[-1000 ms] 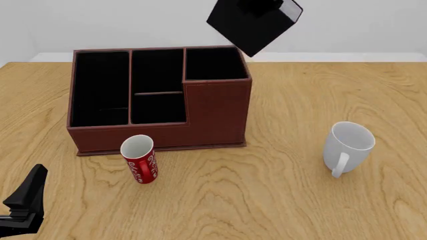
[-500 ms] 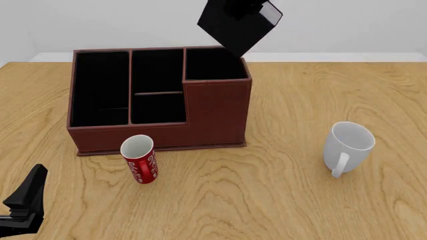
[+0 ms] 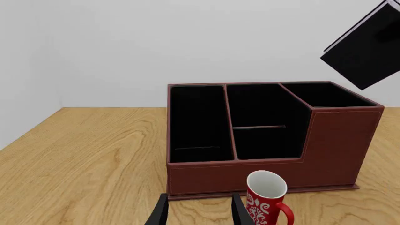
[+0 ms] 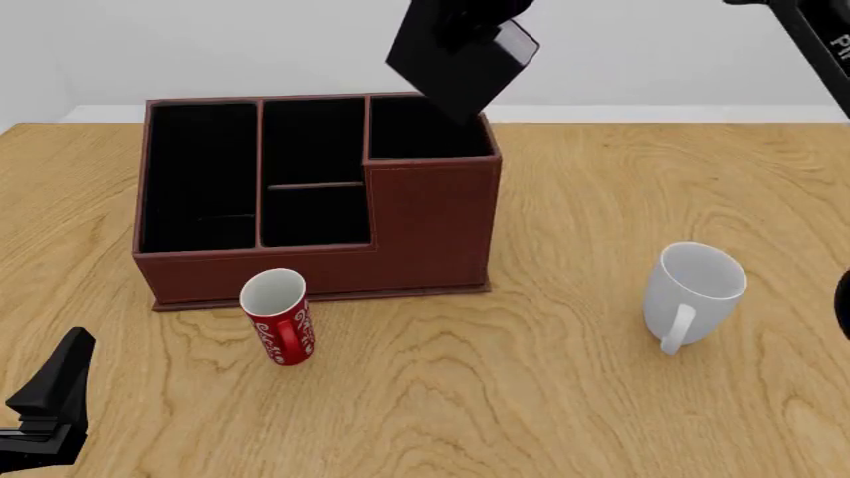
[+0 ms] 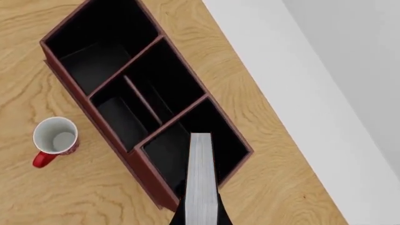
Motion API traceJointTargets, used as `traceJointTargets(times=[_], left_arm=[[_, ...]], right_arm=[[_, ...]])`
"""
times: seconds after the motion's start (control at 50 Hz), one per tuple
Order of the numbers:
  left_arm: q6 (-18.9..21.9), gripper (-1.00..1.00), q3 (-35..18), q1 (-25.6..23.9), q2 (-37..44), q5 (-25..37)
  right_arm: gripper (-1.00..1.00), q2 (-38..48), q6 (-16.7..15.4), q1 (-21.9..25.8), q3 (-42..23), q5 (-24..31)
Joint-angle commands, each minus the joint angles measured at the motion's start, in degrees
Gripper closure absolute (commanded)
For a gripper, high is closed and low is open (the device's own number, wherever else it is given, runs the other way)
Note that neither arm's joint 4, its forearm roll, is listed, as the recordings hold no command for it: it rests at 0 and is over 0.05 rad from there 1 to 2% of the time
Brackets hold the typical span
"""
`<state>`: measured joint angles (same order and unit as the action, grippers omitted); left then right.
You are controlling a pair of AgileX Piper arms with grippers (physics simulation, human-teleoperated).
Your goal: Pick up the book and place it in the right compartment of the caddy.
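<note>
Though the book (image 4: 459, 55) hangs in plain sight above the caddy (image 4: 318, 199), its top edge is cut off by the frame in the front view, and the right gripper holding it cannot be made out there against the black cover. From the right wrist view only the book's white page edges (image 5: 201, 183) show, running down between two dark finger stubs at the frame's bottom edge; the jaws sit closed against the book's covers. The book is tilted, one corner pointing down, over the back rim of the right compartment (image 4: 425, 129), clear of it and not yet inside. In the left wrist view the book (image 3: 368, 51) is cut off at the frame's edge, just above the caddy's tall corner.

All four black-lined sections of the caddy look bare: the tall right compartment, the long narrow one, and the two small ones between them.

Just in front of the caddy stands a red mug (image 4: 279, 317), with nothing seen inside. A white mug (image 4: 694, 294) stands well apart on the table (image 4: 558, 398), its inside also bare.

Low at the near corner, the left gripper (image 3: 196, 213) holds nothing, its fingers (image 3: 160, 213) spread apart, mostly cut off.
</note>
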<state>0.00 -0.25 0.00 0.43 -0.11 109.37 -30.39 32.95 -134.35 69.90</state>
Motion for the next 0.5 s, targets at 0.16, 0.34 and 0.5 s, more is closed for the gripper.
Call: traceJointTargets(times=[0.16,0.34,0.5], left_arm=[[0.00,-1.00,0.00,0.00,0.00,0.00],[0.00,-1.00,0.00,0.00,0.00,0.00],[0.00,-1.00,0.00,0.00,0.00,0.00]], right_arm=[[1.00,3.39,2.72,-0.12,-3.09,0.00],[1.00,4.99,2.96,-0.78,-3.84,0.00],[1.00,6.77,2.91,-1.70,-3.95,0.00]])
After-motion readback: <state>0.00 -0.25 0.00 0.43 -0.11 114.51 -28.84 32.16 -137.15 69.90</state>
